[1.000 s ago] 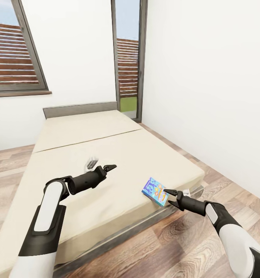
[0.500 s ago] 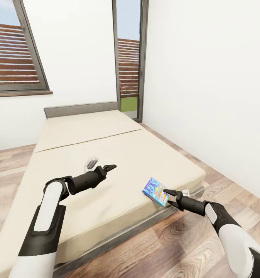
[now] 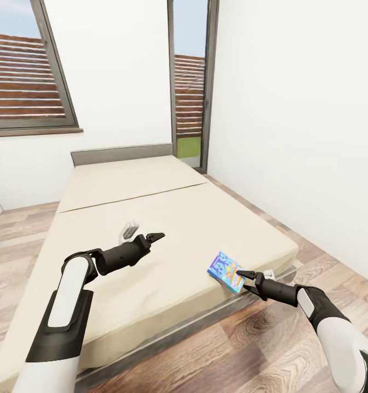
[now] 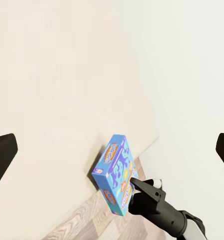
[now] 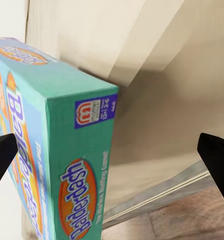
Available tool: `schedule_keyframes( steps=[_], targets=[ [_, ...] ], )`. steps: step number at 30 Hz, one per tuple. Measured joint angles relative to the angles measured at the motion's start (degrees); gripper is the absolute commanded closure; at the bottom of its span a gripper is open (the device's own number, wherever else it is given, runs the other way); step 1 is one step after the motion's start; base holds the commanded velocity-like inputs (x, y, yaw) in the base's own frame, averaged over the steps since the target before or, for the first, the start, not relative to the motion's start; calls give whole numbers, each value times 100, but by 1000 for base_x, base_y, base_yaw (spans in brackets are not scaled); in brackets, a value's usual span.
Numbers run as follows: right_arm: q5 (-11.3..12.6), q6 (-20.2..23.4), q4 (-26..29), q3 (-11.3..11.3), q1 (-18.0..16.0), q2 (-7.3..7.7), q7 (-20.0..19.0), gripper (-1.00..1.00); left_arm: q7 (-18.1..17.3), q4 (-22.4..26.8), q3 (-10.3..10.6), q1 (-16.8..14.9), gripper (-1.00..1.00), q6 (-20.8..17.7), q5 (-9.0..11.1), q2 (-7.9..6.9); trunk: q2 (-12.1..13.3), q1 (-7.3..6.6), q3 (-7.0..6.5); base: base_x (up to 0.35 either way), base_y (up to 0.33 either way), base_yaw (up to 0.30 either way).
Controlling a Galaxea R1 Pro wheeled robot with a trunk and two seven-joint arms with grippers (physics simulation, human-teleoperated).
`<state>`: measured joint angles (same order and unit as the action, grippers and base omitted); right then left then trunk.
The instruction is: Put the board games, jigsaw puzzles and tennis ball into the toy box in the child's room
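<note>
A light blue board game (image 3: 226, 271) with cartoon print lies tilted at the front right corner of the bed (image 3: 151, 207), which has a cream cover. In the left wrist view the same board game (image 4: 116, 172) is propped at the mattress edge. My right gripper (image 3: 244, 280) is at the box's near end, open, its fingers spread wide on either side of the board game (image 5: 57, 150) without touching it. My left gripper (image 3: 155, 237) hovers open over the middle of the bed, away from the box.
A white wall (image 3: 293, 136) runs close along the bed's right side, leaving a narrow strip of wood floor (image 3: 326, 256). A grey headboard (image 3: 121, 154) stands at the far end, with windows (image 3: 25, 76) behind it. More wood floor (image 3: 244, 349) lies at the foot of the bed.
The whole picture has shifted a little to the right, so the camera moved. Both grippers and the blue box keep about the same places relative to the bed.
</note>
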<state>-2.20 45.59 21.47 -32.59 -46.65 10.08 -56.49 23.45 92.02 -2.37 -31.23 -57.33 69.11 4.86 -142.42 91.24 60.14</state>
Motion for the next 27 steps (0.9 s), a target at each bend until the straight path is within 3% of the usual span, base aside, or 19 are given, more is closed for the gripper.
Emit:
schedule_keyframes(
  steps=[9, 10, 27],
  targets=[
    [-2, -6, 0, -1, 2, 0, -2, -100, 0, 0, 0, 0, -100, 0, 0, 0, 0, 0, 0, 0, 0, 14],
    [-2, -6, 0, -1, 2, 0, -2, 100, 0, 0, 0, 0, -100, 0, 0, 0, 0, 0, 0, 0, 0, 6],
    [17, -13, 1, -1, 8, -1, 7, 100, -7, 0, 0, 0, -100, 0, 0, -8, 0, 0, 0, 0, 0, 2]
  ],
)
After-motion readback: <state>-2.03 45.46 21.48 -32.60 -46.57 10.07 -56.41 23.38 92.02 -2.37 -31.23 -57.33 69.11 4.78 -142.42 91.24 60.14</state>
